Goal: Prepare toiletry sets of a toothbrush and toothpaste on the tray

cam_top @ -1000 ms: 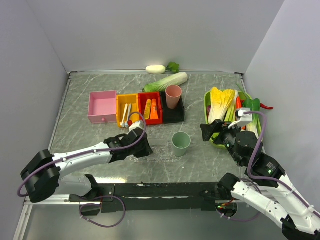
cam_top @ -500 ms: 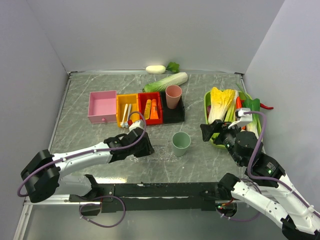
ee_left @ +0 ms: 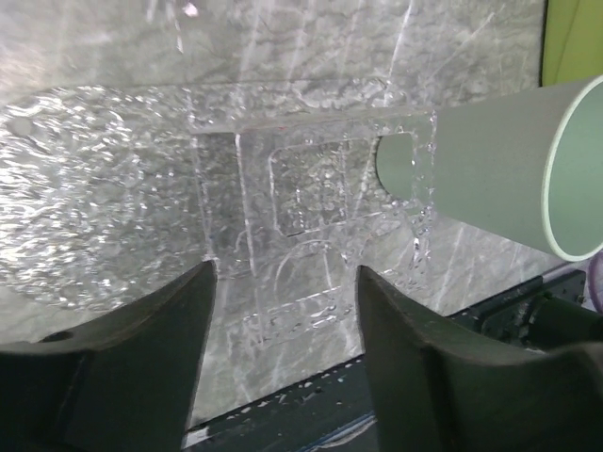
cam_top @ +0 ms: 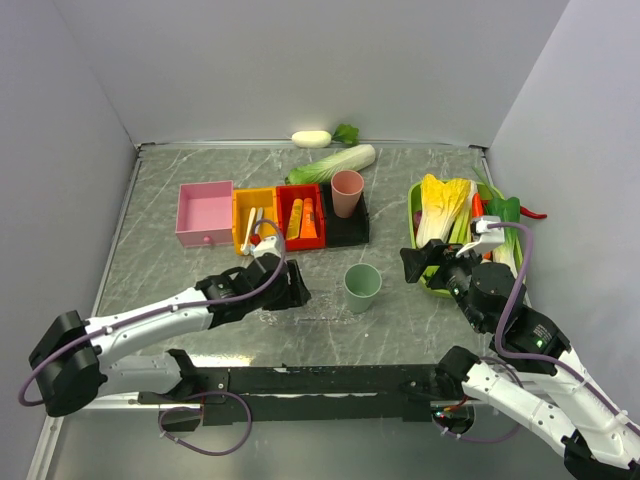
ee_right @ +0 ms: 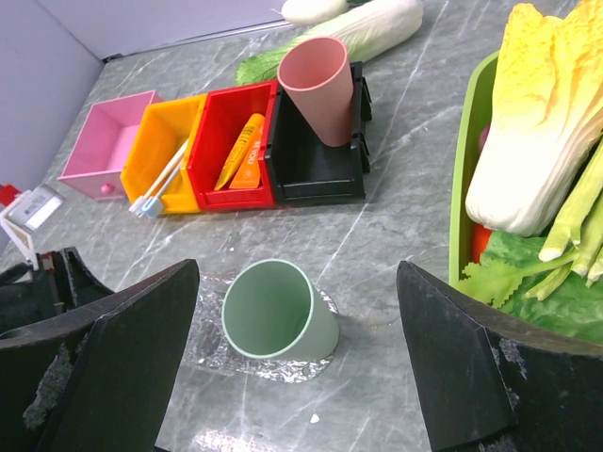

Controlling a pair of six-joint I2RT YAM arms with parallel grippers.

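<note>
- Left arm [cam_top: 160, 315] stretched low across the table [cam_top: 160, 200] from the near left corner, wrist angled down, left gripper [cam_top: 290, 290] over the left part of the tray [cam_top: 300, 312].
- Left gripper [ee_left: 283, 282] seen from its wrist: fingers [ee_left: 170, 330] spread apart, nothing between them, textured tray [ee_left: 113, 217] directly below the gap.
- Right arm [cam_top: 500, 300] raised and folded on the right, right gripper [cam_top: 415, 263] hanging above the table beside the vegetable tray [cam_top: 412, 215].
- Right gripper [ee_right: 297, 268] fully spread, holding and touching nothing.
- Tray lying flat near the front middle of the table; green cup [cam_top: 362, 286] standing on its right end.
- Toothbrushes [cam_top: 250, 228] lying in the orange bin [cam_top: 240, 205]; toothpaste tubes [cam_top: 302, 217] lying in the red bin [cam_top: 283, 195] just beside it. Neither on the tray.
- Pink cup [cam_top: 347, 192] upright in the black bin [cam_top: 345, 232]; pink bin [cam_top: 204, 212] at the left end of the row.
- Strip of table surface showing between the tray's far edge and the row of bins.
- Green cup close on the left gripper's right side; vegetable tray's rim close beside the right gripper.
</note>
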